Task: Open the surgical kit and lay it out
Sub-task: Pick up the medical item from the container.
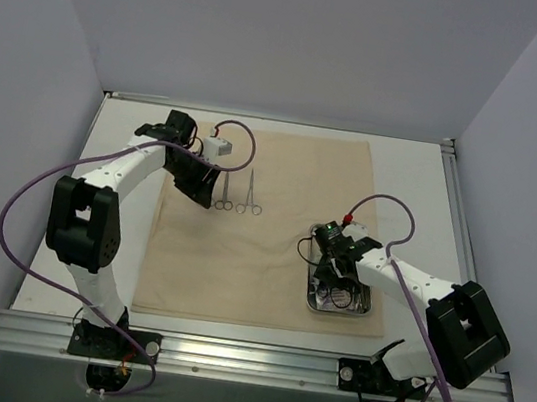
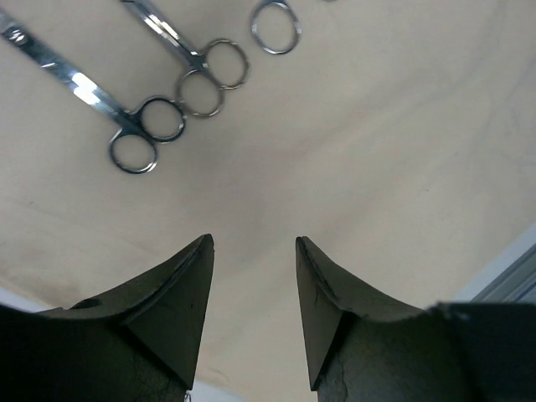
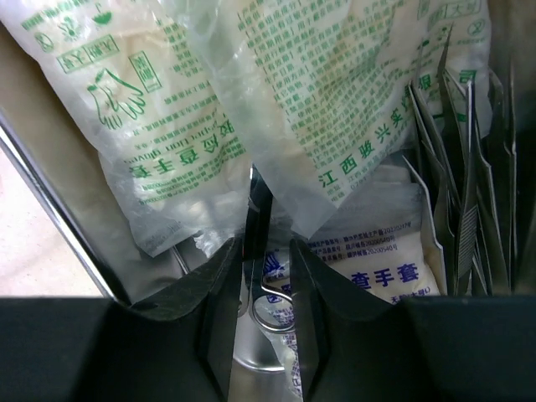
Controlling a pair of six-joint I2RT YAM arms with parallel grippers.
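The beige cloth wrap lies spread flat on the table. Three steel ring-handled clamps rest side by side on its upper left part. My left gripper hovers just left of them; the left wrist view shows it open over bare cloth, with the clamp rings beyond its tips. The steel tray stands on the cloth's right side. My right gripper reaches down into it, its narrow jaws closing round a clamp's ring handle among pale printed packets.
More thin steel instruments stand on edge along the tray's right wall. A metal rail runs along the near table edge, and white walls enclose the other three sides. Purple cables loop from both arms.
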